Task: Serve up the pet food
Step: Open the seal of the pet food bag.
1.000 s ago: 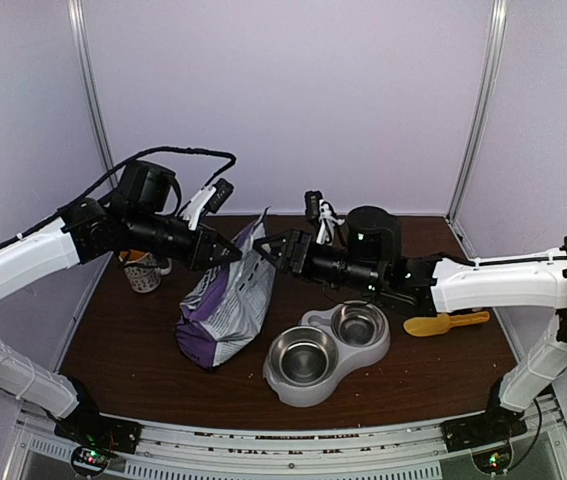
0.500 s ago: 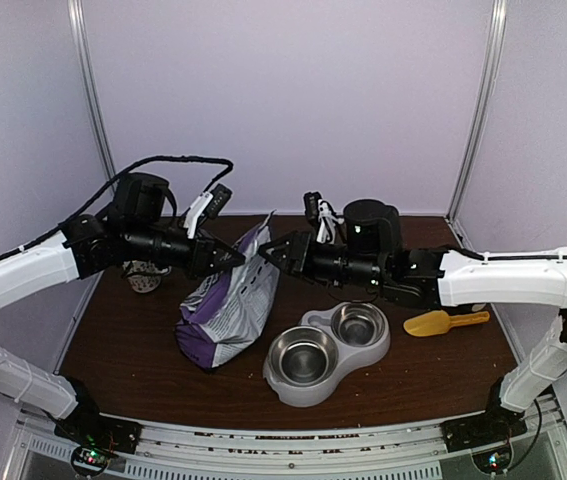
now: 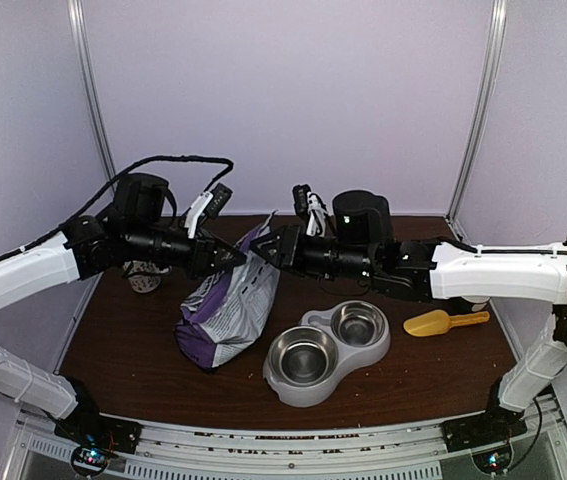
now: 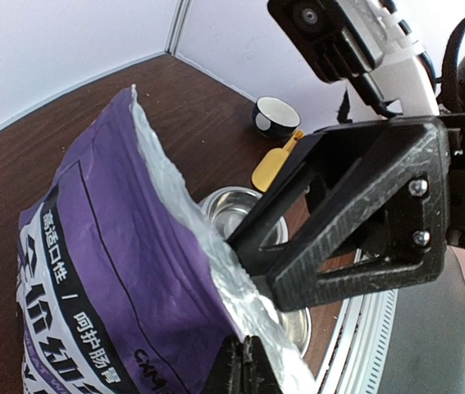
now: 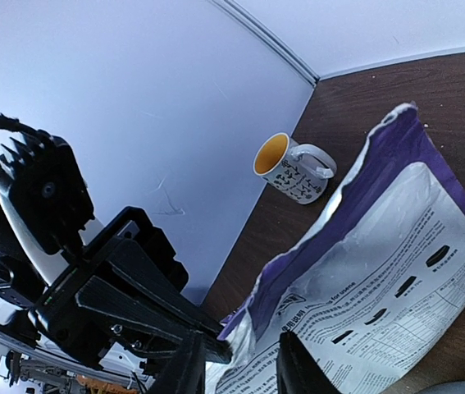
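Note:
The purple and white food bag (image 3: 225, 308) stands tilted on the brown table, its silver-lined mouth upward. My left gripper (image 3: 235, 256) (image 4: 248, 368) is shut on the torn top edge of the bag (image 4: 117, 246). My right gripper (image 3: 263, 247) (image 5: 242, 369) faces it from the right. Its two fingers stand apart, with the bag's white printed side (image 5: 380, 279) and top edge between them. No pet food shows in any view. The steel double bowl (image 3: 325, 350) sits in front of the bag, and both of its cups look bare.
A yellow scoop (image 3: 443, 322) (image 4: 269, 168) lies right of the bowl. A patterned mug (image 3: 145, 280) (image 5: 291, 168) stands behind the left arm near the left wall. A dark cup (image 4: 275, 116) sits further back. White walls close in three sides.
My right gripper has moved left to the bag's mouth and its fingers have drawn closer together. The left gripper dipped slightly, still holding the bag's edge.

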Robot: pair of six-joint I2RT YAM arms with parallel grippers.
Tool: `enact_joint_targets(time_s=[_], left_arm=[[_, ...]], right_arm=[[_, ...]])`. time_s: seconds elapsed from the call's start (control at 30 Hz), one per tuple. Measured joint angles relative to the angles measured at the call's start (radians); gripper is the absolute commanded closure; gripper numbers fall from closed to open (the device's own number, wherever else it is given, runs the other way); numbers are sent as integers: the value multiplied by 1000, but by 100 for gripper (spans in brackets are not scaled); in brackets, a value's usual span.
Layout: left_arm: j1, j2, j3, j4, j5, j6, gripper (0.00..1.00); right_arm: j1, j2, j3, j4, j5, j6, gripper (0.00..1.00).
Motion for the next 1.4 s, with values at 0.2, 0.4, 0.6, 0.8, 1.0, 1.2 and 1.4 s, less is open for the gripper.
enact_joint_targets(time_s=[0.2, 0.4, 0.6, 0.8, 1.0, 1.2, 1.4], left_arm=[[0, 0, -4, 5, 3, 0, 100], [0, 0, -6, 9, 2, 0, 100], [0, -5, -18, 24, -2, -1, 100], [2, -12, -30, 40, 1, -1, 100], [9, -12, -36, 47, 15, 0, 100], [14, -12, -37, 47, 19, 0, 100], [29, -14, -41, 47, 38, 4, 100]], right_arm=[[4, 39, 10, -3, -16, -2, 78], [4, 39, 10, 0, -19, 2, 82], [5, 39, 8, 4, -18, 13, 85], [5, 40, 5, 13, -18, 23, 85], [5, 62, 8, 34, -19, 24, 86], [4, 75, 12, 42, -20, 24, 87], [2, 95, 27, 60, -39, 16, 100]])
